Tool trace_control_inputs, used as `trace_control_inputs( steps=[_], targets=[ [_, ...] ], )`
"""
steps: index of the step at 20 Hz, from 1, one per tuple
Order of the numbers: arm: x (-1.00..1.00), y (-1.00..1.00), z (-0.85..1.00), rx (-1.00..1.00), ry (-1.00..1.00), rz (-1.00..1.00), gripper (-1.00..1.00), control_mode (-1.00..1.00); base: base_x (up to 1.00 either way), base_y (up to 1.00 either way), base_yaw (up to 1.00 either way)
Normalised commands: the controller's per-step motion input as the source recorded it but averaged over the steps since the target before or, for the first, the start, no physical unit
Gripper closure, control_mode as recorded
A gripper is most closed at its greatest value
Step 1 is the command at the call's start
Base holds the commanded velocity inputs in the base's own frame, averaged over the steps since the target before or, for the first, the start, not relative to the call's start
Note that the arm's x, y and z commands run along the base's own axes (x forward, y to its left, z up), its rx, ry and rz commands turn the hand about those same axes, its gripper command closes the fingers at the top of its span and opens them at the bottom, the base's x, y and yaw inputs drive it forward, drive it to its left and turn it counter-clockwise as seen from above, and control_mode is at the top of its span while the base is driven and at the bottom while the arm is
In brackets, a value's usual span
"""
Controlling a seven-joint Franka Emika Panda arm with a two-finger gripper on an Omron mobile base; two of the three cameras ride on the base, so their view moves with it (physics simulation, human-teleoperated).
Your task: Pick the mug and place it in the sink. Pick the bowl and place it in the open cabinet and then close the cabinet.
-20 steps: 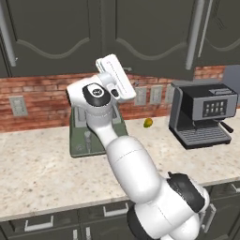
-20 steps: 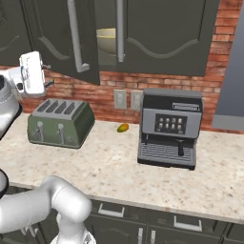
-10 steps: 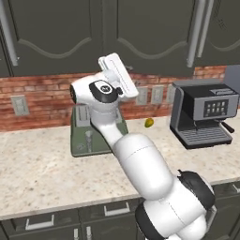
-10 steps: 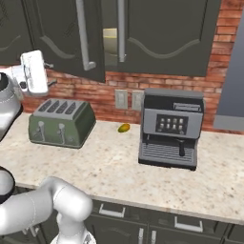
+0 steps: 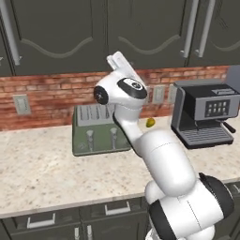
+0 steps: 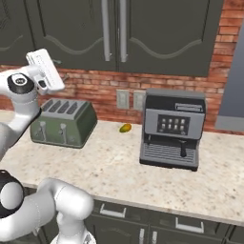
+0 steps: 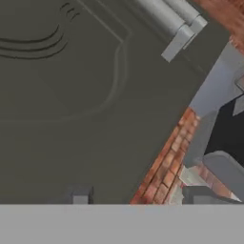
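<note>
Claw (image 7: 138,198) fingertips seen apart, empty, before the cabinet (image 6: 143,33) door at 12 o'clock, now swung shut; task judged complete.

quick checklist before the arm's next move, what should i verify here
1. Cabinet door shut: ok, both doors sit flush in the right base view.
2. Bowl out of sight behind it: cannot tell.
3. Gripper empty: ok, nothing between the jaws in the hand view.
4. Jaws apart: ok, tips stand wide.
5. Gripper off the cabinet handle: ok.
6. Clear of toaster and coffee machine: ok.
</note>
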Motion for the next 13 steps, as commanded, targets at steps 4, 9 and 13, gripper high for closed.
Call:
trace_control_inputs(
  steps=[4, 9, 13],
  targets=[
    [1.00, -0.85, 0.10, 0.15, -0.05, 0.22, -1.00, -1.00, 0.00, 0.00, 0.00],
    [0.96, -0.79, 0.11, 0.14, -0.01, 0.18, -1.00, -1.00, 0.00, 0.00, 0.00],
    [1.00, -0.79, 0.01, 0.15, 0.00, 0.13, -1.00, -1.00, 0.00, 0.00, 0.00]
  ],
)
